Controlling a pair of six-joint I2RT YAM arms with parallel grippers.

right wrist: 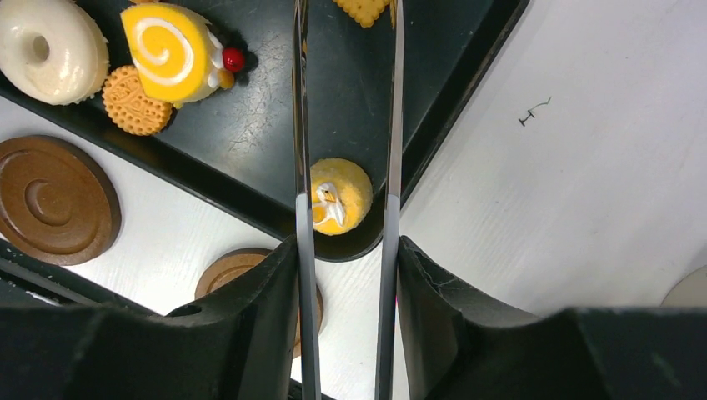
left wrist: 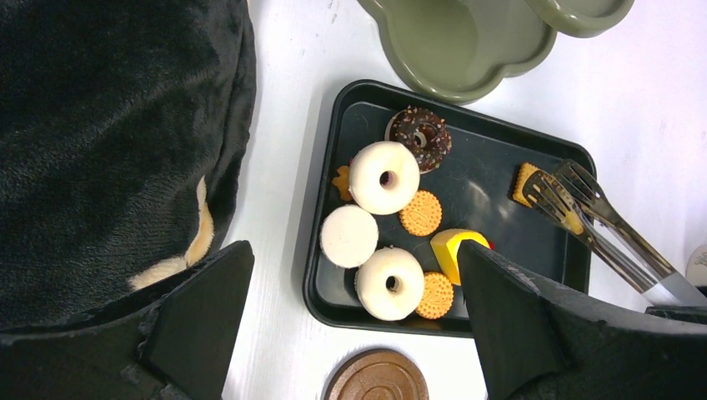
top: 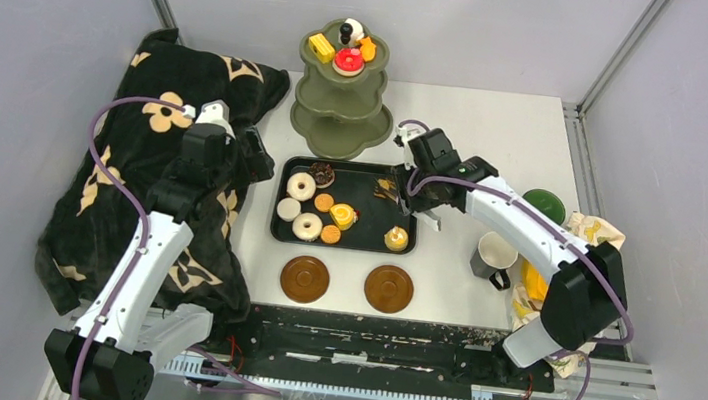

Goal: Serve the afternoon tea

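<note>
A black tray [top: 372, 184] holds several toy pastries: white donuts [left wrist: 383, 177], a chocolate donut [left wrist: 419, 137], round cookies [left wrist: 420, 213], a yellow roll cake [right wrist: 171, 50] and a small yellow cake [right wrist: 338, 196]. My right gripper [right wrist: 346, 243] holds metal tongs [right wrist: 302, 167], whose tips sit at a square cookie [left wrist: 525, 183] on the tray's right side. My left gripper [left wrist: 354, 250] hangs open above the tray's left edge, holding nothing. The olive three-tier stand [top: 341, 98] behind the tray carries yellow and red cakes [top: 349, 61] on top. Two brown saucers [top: 305, 279] lie bare in front.
A black flowered cloth [top: 147, 166] covers the table's left side under my left arm. A pale mug [top: 497, 255] and a green mug [top: 543, 203] stand to the right beside my right arm, with crumpled yellow-white wrapping [top: 593, 230] to the right of them.
</note>
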